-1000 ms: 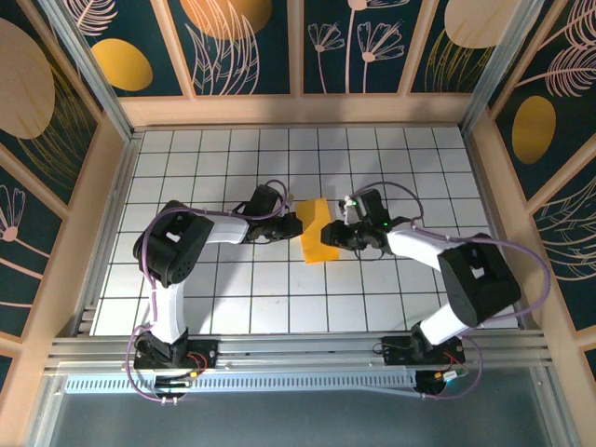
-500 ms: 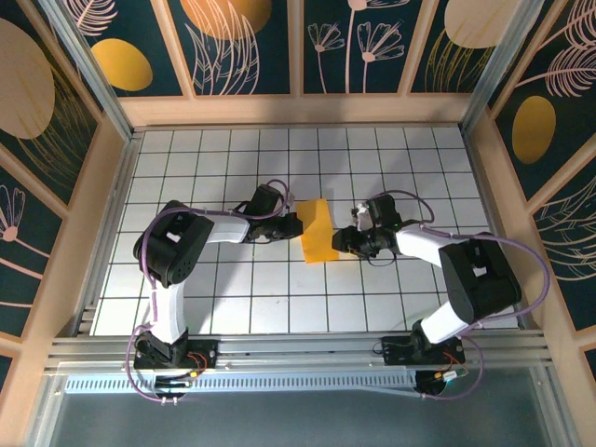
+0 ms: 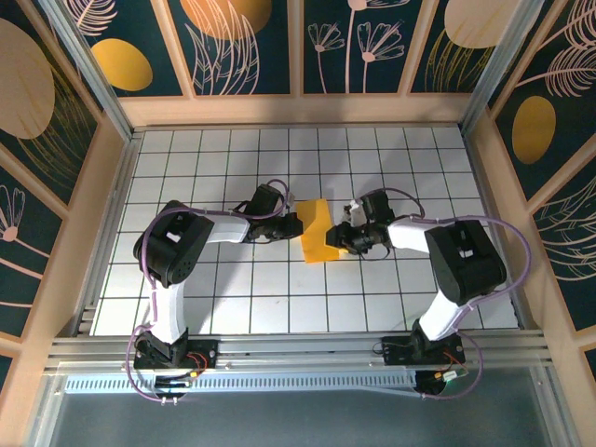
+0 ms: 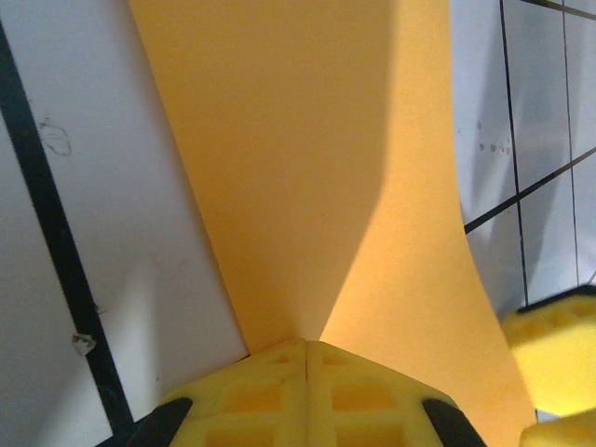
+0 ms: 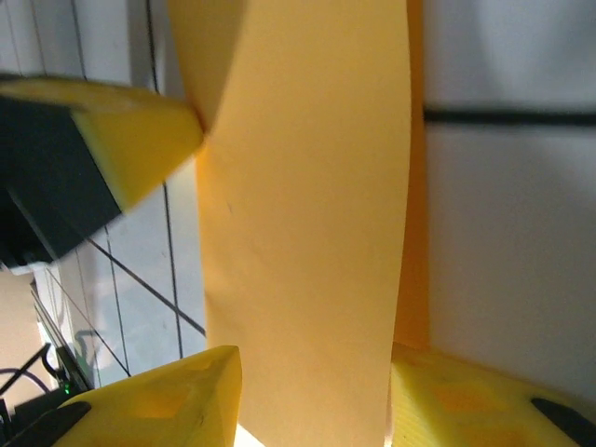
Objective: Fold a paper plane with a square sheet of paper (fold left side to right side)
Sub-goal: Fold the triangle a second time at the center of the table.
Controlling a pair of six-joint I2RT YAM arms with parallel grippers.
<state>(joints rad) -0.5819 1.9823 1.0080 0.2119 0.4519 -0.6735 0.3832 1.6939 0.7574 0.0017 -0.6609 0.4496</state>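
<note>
Where the left gripper (image 4: 307, 352) clamps, paper (image 4: 307, 168) is hidden.

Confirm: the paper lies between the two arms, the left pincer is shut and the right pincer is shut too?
The right pincer is open, not shut: the right wrist view shows its fingers apart either side of the paper. The left pincer is shut, as you said.
</note>
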